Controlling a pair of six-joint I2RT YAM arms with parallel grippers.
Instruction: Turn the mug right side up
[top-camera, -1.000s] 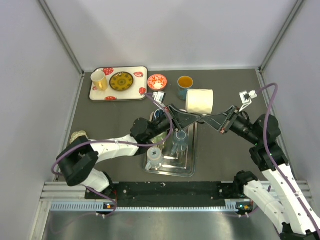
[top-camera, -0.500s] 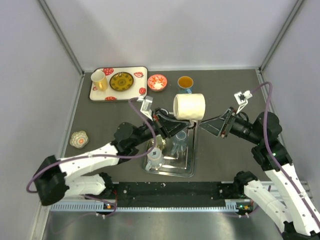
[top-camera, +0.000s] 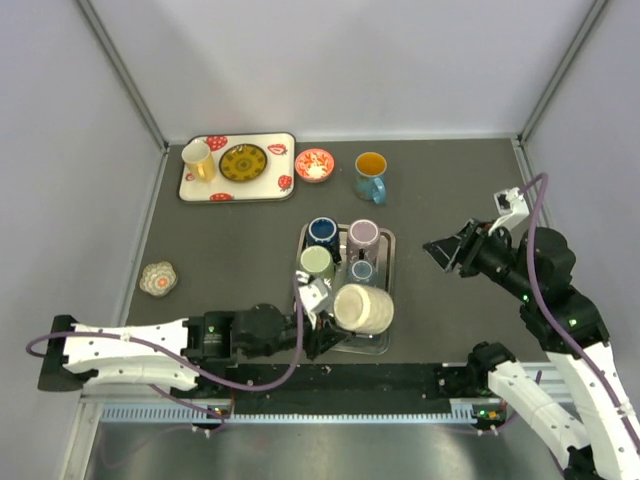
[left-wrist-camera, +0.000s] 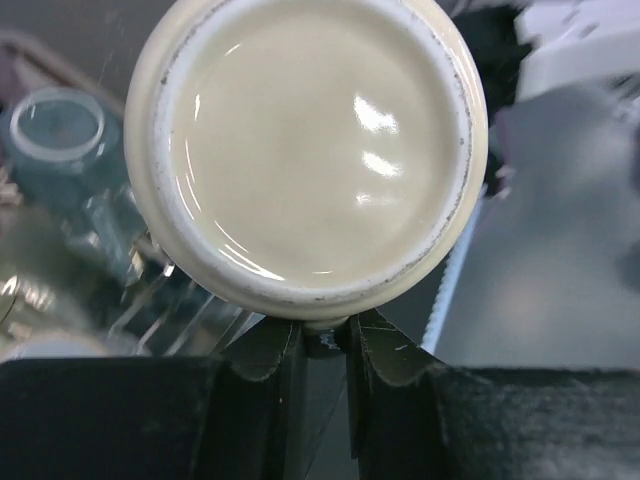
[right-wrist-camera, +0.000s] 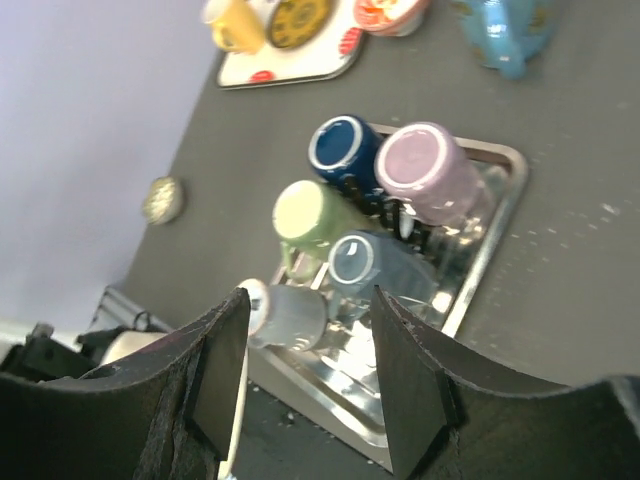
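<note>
The cream mug (top-camera: 362, 308) hangs tilted on its side over the near end of the metal tray (top-camera: 388, 285). My left gripper (top-camera: 322, 330) is shut on its handle. In the left wrist view the mug's glazed base (left-wrist-camera: 310, 150) faces the camera, and the two fingers (left-wrist-camera: 270, 360) pinch the handle just under it. The mug's mouth is hidden. My right gripper (top-camera: 447, 250) stands open and empty to the right of the tray, well apart from the mug; the right wrist view looks down between its jaws (right-wrist-camera: 312, 370) at the tray.
Upside-down mugs stand on the tray: navy (top-camera: 322, 231), lilac (top-camera: 363, 235), green (top-camera: 316, 262), blue-grey (top-camera: 362, 270). A blue mug (top-camera: 370, 172) and a red bowl (top-camera: 314, 163) are behind it. A patterned tray (top-camera: 238, 190) with a yellow cup (top-camera: 197, 158) sits back left.
The right gripper has opened, let go of the cream mug and drawn back to the right. The left arm has carried the mug from above the tray's far end to its near edge.
</note>
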